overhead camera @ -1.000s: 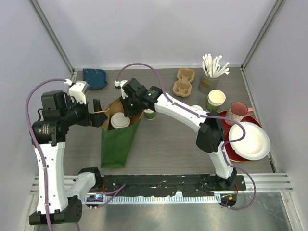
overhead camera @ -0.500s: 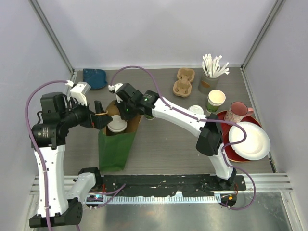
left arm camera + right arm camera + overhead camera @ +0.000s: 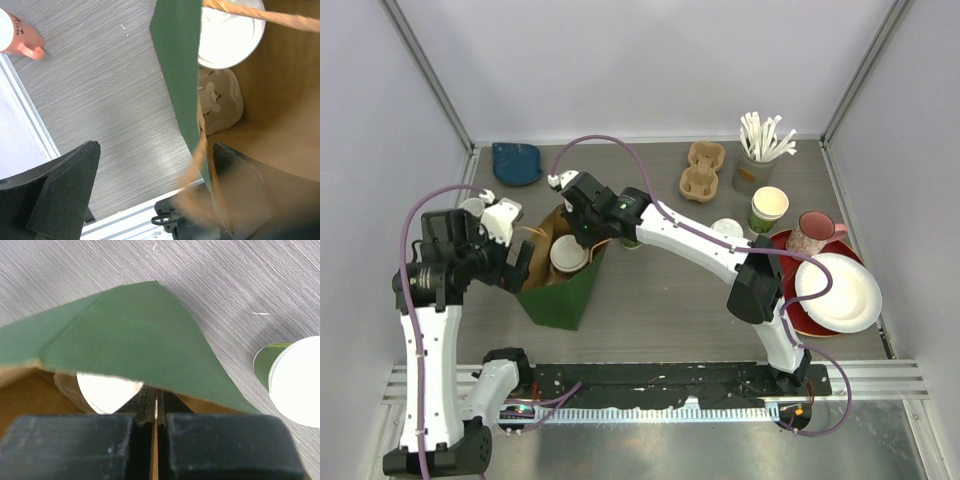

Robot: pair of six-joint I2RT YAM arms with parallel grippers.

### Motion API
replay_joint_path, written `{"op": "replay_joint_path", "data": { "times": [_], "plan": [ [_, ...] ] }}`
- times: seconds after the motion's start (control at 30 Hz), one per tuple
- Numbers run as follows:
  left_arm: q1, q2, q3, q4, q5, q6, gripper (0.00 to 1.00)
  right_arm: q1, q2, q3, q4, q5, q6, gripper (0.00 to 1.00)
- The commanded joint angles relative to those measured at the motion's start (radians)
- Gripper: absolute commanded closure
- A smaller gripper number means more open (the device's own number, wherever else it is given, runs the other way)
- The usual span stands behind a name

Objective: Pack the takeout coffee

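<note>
At the bag's far rim, the right hand (image 3: pixel 156 412) is clenched on the green paper bag (image 3: pixel 125 335). One lidded cup (image 3: pixel 107 392) sits inside the bag, beneath that hand. The second cup (image 3: pixel 295 380) stands upright on the bench (image 3: pixel 225 280) just outside, to the hand's right. It is nearer to it than to the left hand (image 3: pixel 155 175), whose fingers stand apart astride the bag's wall. No writing is readable.

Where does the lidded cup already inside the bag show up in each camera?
Top external: lidded cup inside the open green bag, left of centre.
Left wrist: cup at top, right of centre, behind the bag's wall.
Right wrist: white sliver lower left, under the bag's flap.
Shared landmark: the green bag.
</note>
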Motion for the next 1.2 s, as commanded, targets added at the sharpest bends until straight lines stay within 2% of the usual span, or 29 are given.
{"op": "replay_joint_path", "data": {
  "times": [0.0, 0.17, 0.27, 0.33, 0.5, 0.53, 0.67, 0.8, 0.93, 1.0, 1.07, 1.17],
  "plan": [
    [-0.004, -0.035, 0.034, -0.137, 0.057, 0.217, 0.00, 0.006, -0.034, 0.043, 0.029, 0.020, 0.002, 0.99],
    [-0.007, -0.040, 0.040, -0.191, 0.068, 0.331, 0.00, 0.009, -0.021, 0.072, 0.023, 0.021, 0.002, 0.99],
    [-0.009, -0.039, 0.072, -0.177, 0.101, 0.314, 0.00, 0.009, -0.014, 0.083, 0.019, 0.020, -0.002, 0.99],
    [-0.007, -0.029, 0.119, -0.171, 0.149, 0.248, 0.00, 0.009, -0.013, 0.086, 0.016, 0.023, -0.004, 0.99],
    [-0.009, 0.020, 0.354, -0.152, 0.302, 0.032, 0.00, 0.008, -0.005, 0.098, 0.003, 0.009, -0.007, 0.99],
    [-0.007, 0.027, 0.377, -0.146, 0.304, -0.040, 0.00, 0.009, -0.005, 0.098, 0.001, 0.003, -0.007, 0.99],
    [-0.009, 0.041, 0.428, -0.110, 0.293, -0.151, 0.00, 0.009, -0.007, 0.096, 0.000, -0.025, -0.007, 0.99],
    [-0.007, 0.034, 0.409, -0.056, 0.191, -0.269, 0.00, 0.009, -0.014, 0.090, 0.000, -0.023, -0.005, 0.99],
    [-0.007, 0.029, 0.397, 0.007, -0.001, -0.359, 0.01, 0.009, -0.014, 0.092, -0.002, -0.031, -0.010, 0.99],
    [-0.009, 0.026, 0.382, 0.045, -0.078, -0.418, 0.08, 0.009, -0.013, 0.093, -0.002, -0.034, -0.015, 0.99],
    [-0.006, 0.030, 0.383, 0.068, -0.107, -0.439, 0.16, 0.009, -0.011, 0.093, -0.004, -0.035, -0.021, 0.99],
    [-0.006, 0.050, 0.408, 0.082, -0.126, -0.473, 0.23, 0.008, -0.010, 0.095, -0.004, -0.037, -0.028, 0.99]
  ]
}}
